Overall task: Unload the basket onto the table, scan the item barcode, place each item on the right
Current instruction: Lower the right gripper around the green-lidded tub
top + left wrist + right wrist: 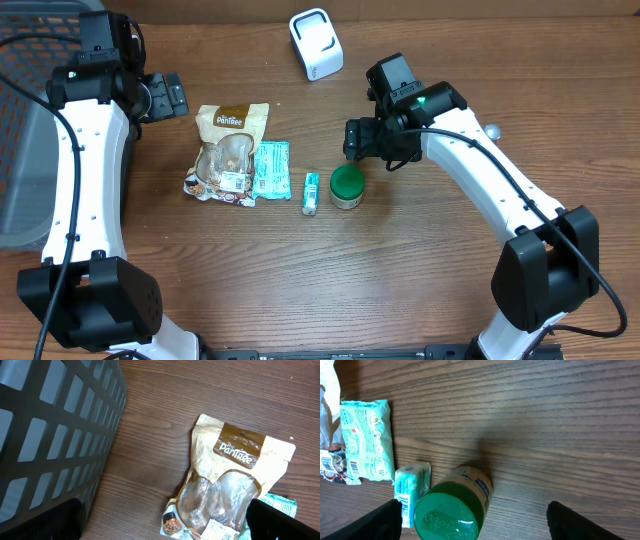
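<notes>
Green-lidded jar (451,512) stands upright (untouched); right gripper (475,522) hovers above, jaws spread.

Wooden table (300,280), dark mesh basket (20,60) at its left edge, brown snack pouch (228,150) lying flat near the middle, teal packet (270,168) touching the pouch's right side, small teal box (311,193) just beside the packet, not touching it, all three in a row
</notes>
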{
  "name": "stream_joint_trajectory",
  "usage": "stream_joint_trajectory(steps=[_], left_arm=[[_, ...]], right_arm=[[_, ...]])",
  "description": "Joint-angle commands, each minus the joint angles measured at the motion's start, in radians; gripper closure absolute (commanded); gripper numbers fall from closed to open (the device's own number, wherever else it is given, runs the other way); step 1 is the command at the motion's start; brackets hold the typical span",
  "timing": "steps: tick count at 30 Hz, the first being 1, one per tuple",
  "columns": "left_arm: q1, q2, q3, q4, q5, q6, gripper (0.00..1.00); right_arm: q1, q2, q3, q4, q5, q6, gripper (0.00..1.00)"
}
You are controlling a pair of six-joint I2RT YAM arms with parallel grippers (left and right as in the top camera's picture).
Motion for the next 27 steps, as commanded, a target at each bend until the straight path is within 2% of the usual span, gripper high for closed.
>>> stream_joint_trajectory(steps=[1, 8, 16, 27], left_arm=[[0.008, -0.002, 0.015, 0.0, -0.013, 0.004, 0.0], [0.008, -0.002, 0.015, 0.0, -0.013, 0.004, 0.0], [0.008, -0.002, 0.015, 0.0, -0.014, 0.004, 0.0], [0.008, -0.002, 0.015, 0.0, -0.013, 0.004, 0.0]], right_arm=[[0.007, -0.011, -0.002, -0.005, 0.011, 0.04, 0.11], [0.067, -0.011, -0.002, -0.007, 0.018, 0.053, 0.11], [0.17, -0.005, -0.002, -0.022, 0.142, 0.159, 0.11], [0.237, 0.061, -0.003, -0.037, 0.185, 0.163, 0.11]])
